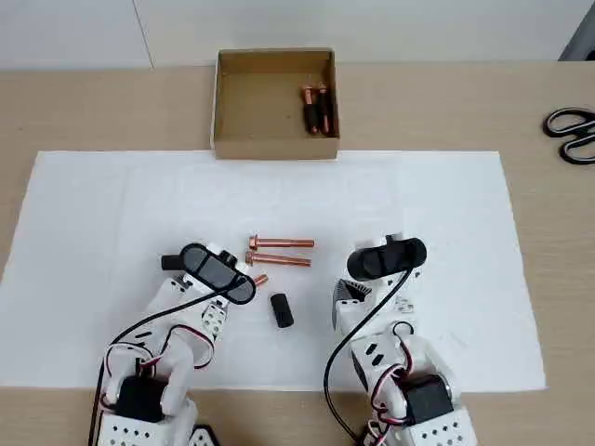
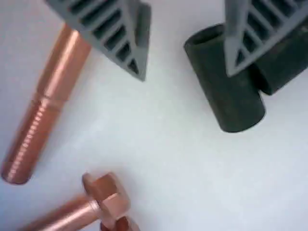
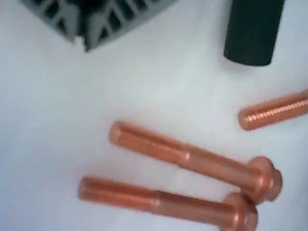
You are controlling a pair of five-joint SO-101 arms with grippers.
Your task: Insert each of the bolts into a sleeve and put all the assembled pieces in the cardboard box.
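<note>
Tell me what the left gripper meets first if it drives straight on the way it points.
Probably the black cylindrical sleeve, which sits under one finger of the left gripper; between the fingers lies bare white paper. Depth is unclear.

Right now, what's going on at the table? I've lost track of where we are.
Neither arm is holding anything. The left gripper is open and low over the white sheet, with a bolt by one finger and the black sleeve by the other. The right gripper is shut and hovers near two more bolts. Two assembled pieces lie in the cardboard box.
</note>
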